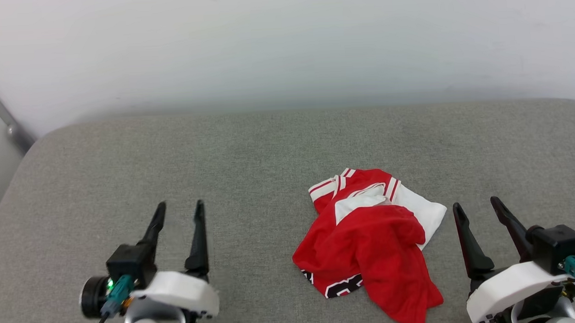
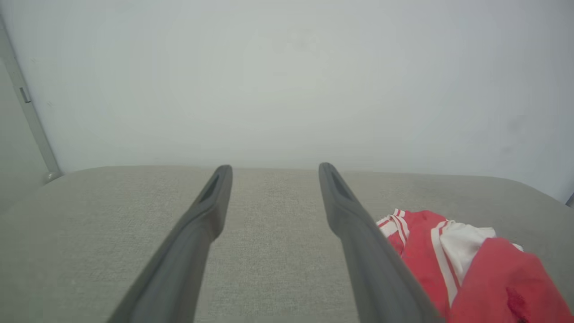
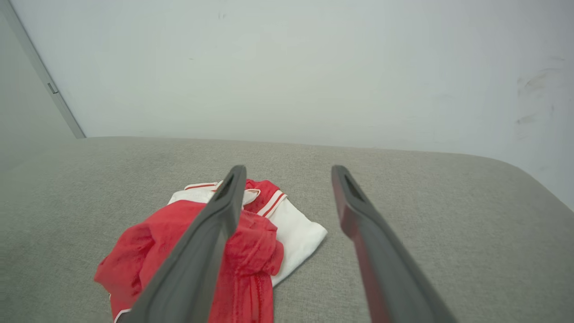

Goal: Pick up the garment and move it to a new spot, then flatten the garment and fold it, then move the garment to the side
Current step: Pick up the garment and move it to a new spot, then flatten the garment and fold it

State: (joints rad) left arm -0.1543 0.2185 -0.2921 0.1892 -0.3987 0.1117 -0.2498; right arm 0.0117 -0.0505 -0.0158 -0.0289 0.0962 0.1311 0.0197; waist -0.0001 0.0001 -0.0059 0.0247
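Both pincers stand spread and empty. The left pincer (image 1: 181, 204) is over the bare grey worktop (image 1: 248, 148), and the right pincer (image 1: 475, 203) is near a white sleeve (image 1: 428, 212). The garment (image 1: 368, 235) lies in a crumpled heap right of centre, well apart from the left arm. To flatten it well, I'd say each pincer should pinch a separate edge, one layer only, then draw apart low. The black lettering (image 1: 344, 286) peeps out at one edge. I can't find a second sleeve, or tell front from back.
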